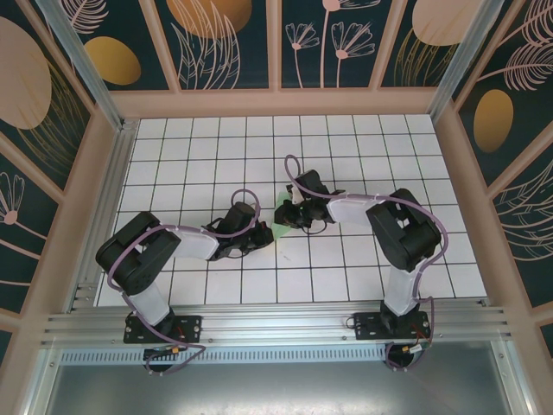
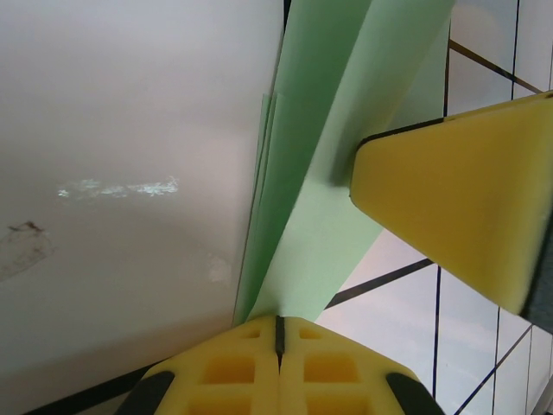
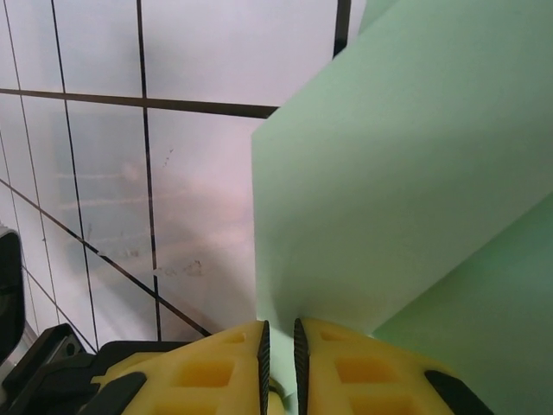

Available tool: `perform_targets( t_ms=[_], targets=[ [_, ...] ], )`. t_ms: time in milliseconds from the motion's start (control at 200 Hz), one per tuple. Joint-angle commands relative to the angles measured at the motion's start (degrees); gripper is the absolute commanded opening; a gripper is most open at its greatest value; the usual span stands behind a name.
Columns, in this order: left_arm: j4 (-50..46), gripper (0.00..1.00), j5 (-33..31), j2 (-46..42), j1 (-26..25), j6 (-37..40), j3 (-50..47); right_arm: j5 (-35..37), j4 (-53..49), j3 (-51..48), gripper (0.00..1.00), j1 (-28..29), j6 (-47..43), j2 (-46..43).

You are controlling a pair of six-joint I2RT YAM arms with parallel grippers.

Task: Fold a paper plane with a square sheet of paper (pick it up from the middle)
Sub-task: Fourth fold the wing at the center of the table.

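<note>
Holding the green paper (image 2: 320, 173) with both tools looks like the step right now, so you can press a fold into it. Your left tool (image 2: 278, 324) is squeezed fully shut. The folded paper is pinched in its seam and stands straight ahead of its tips. Your right tool (image 3: 278, 333) is closed down to a thin slit. The paper's edge sits in that slit, and the sheet spreads out ahead and to the right of it. One yellow finger (image 2: 458, 199) of the right tool pushes on the paper from the left tool's right side. Both tools meet over the white tiled bench (image 3: 199, 86). Line the edges up first. Grip hard with the left tool and slide the right tool slowly along the fold. Do not pull the tools apart, as I think thin paper would rip. No words or labels can be read; the paper is plain.
</note>
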Motion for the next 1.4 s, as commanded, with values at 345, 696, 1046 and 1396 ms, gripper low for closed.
perform_targets(
  t_ms=[345,696,1046,1396],
  targets=[
    [-6.58,0.00,-1.14,2.25,0.05,-0.28,-2.22,2.07,1.56,0.06,0.19,-1.99,-0.02,3.72],
    [-6.86,0.00,-1.05,1.68,0.04,-0.17,-2.29,0.80,3.84,0.68,0.19,-3.97,-0.70,3.14],
    [-6.63,0.00,-1.04,1.67,0.05,-0.19,-2.39,3.56,1.87,4.98,0.19,-7.37,-3.63,6.10],
    [-6.86,0.00,-1.00,1.67,0.11,-0.26,-2.39,2.34,1.45,9.44,0.19,-8.74,-6.80,8.23]
  ],
)
